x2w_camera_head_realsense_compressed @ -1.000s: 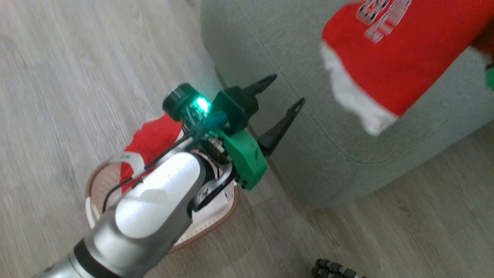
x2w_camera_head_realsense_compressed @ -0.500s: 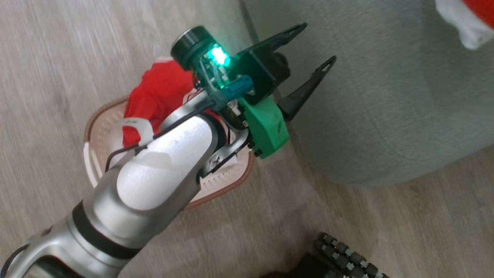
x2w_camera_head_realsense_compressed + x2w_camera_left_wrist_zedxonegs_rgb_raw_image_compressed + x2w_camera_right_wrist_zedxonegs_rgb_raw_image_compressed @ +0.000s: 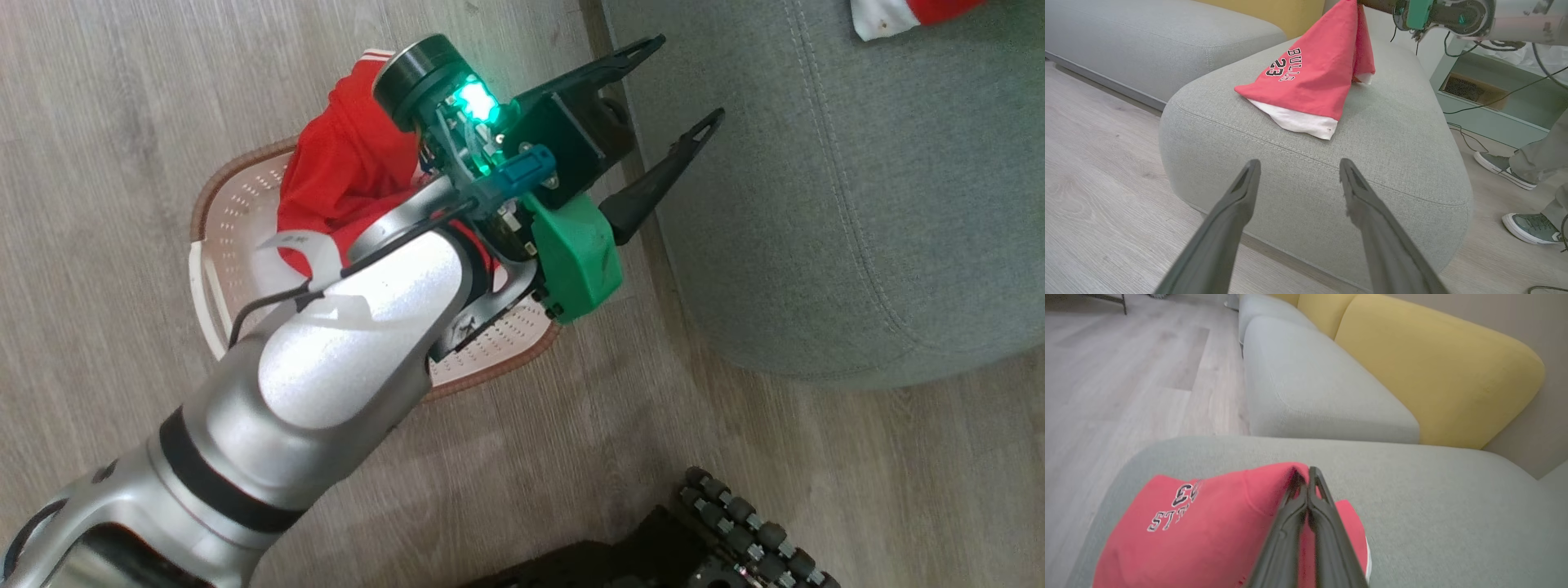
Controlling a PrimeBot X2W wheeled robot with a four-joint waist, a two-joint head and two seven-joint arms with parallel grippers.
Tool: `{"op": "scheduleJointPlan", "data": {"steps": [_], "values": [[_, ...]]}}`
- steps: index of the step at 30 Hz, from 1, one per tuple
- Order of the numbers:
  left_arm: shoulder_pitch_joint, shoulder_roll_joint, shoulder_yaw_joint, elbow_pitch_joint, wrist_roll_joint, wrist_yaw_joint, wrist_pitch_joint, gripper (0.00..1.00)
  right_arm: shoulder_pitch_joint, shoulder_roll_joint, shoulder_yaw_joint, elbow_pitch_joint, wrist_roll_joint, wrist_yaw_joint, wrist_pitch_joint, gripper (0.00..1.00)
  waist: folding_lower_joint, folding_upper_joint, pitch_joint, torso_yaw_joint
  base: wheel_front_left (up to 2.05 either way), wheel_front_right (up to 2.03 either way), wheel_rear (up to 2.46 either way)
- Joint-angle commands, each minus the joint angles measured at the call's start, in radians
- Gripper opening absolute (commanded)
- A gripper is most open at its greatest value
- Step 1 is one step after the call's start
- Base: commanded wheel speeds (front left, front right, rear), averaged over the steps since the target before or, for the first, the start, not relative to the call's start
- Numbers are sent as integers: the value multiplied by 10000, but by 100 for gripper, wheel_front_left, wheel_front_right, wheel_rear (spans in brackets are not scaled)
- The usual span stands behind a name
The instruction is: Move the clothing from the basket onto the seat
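My left gripper (image 3: 676,88) is open and holds nothing. It hovers above the gap between the basket (image 3: 219,237) and the seat (image 3: 824,212). One red piece of clothing (image 3: 343,167) lies bunched in the cream basket, partly behind my left forearm. In the left wrist view the open fingers (image 3: 1248,179) point at the seat (image 3: 1396,130), where a second red "BULLS 23" garment (image 3: 1312,77) hangs in a peak with its white hem on the cushion. My right gripper (image 3: 1306,478) is shut on that garment (image 3: 1208,526) above the seat (image 3: 1437,506).
Wood floor surrounds the basket. My wheeled base (image 3: 735,531) shows at the bottom. A person's shoes (image 3: 1529,226) stand right of the seat, near cables and a pale cabinet (image 3: 1490,90). A yellow back cushion (image 3: 1433,375) and another grey cushion (image 3: 1314,392) lie beyond.
The head camera has swung, so the basket now sits more central and the garment on the seat has slid to the top right corner. Both grippers keep their states.
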Motion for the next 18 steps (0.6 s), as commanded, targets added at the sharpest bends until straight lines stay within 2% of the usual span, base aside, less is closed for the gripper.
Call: {"op": "scheduleJointPlan", "data": {"steps": [1,5,12,13,14,15,18], "values": [[-408,-47,237,-318,39,6,-70,100,-45,-520,295,79,-14,-4,109,0,-1,1,-32,18,0,0,0],[-380,-30,248,-232,-26,26,-144,100,40,-527,1168,779,398,-4,822,0,-1,1,-149,32,0,0,0],[-292,-40,238,-102,-143,81,-268,100,244,-669,2638,1214,1581,-4,2899,0,-1,1,-501,101,0,0,0],[-276,-34,234,-91,-153,90,-287,100,256,-720,2800,1203,1728,-4,3093,17,-1,1,-563,115,0,0,0],[-257,-26,233,-82,-165,100,-307,100,265,-762,2933,1166,1890,-4,3214,47,-1,1,-629,129,0,0,0],[-238,-18,232,-75,-176,113,-325,100,261,-815,3039,1138,2028,-4,3269,100,-1,1,-694,142,0,0,0],[-146,1,226,-41,-230,143,-400,100,254,-958,3349,1093,2305,-4,3302,100,-1,1,-944,172,0,0,0]]}}
